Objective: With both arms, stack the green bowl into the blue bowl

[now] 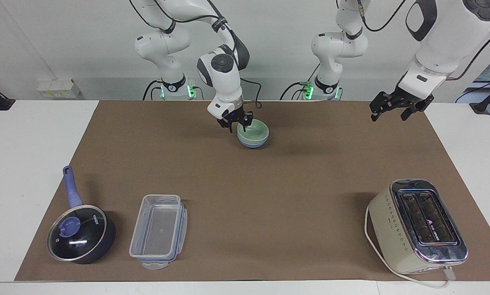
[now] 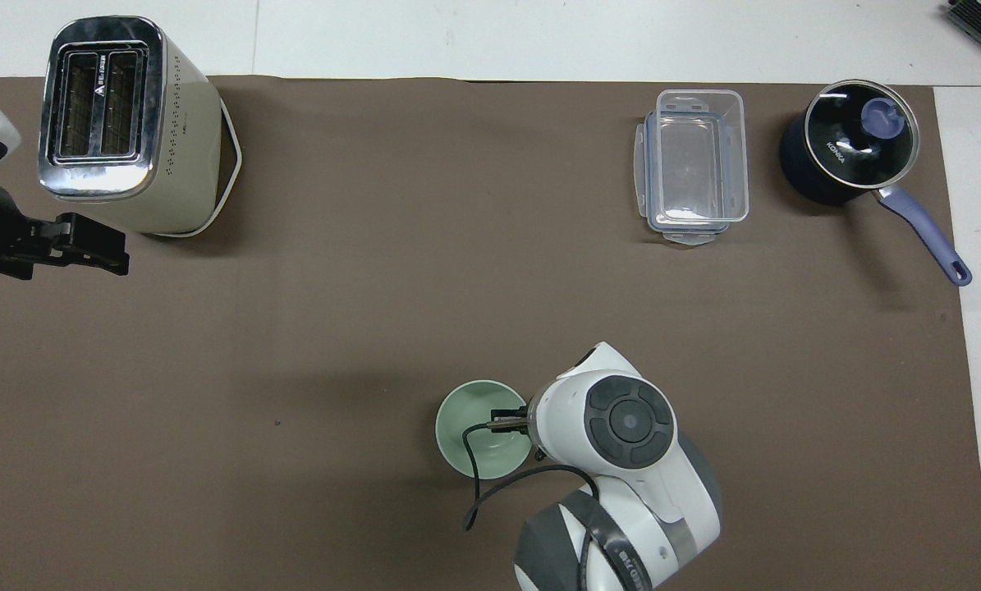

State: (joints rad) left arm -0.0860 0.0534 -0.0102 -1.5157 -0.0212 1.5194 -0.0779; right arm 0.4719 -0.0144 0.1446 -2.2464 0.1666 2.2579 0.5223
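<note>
Right gripper (image 1: 236, 123) hangs over the rim of the green bowl (image 1: 253, 132) on the side toward the right arm's end of the table, its fingers parted and clear of the rim, holding nothing. Left gripper (image 1: 392, 107) waits in the air over the mat's corner at the left arm's end, its fingers spread wide and empty.

Two bowls are in sight, one green and one blue. The green bowl sits nested in the blue bowl (image 1: 251, 143), and only a band of blue wall shows below the green rim. Both stand upright with their mouths up; being round, they have no long axis to tell. The stack rests on the brown mat (image 1: 269, 188), near the robots and about midway between the two arms' ends.

Three other things stand on the mat, one of each, all farther from the robots. One dark saucepan (image 2: 827, 172) with a glass lid and a blue handle bears the word KONKA on the lid. One clear plastic container (image 2: 694, 164) lies beside it, its lid on. One cream toaster (image 2: 133, 123) with two slots stands toward the left arm's end; a small mark and lettering between the slots is too small to read.
</note>
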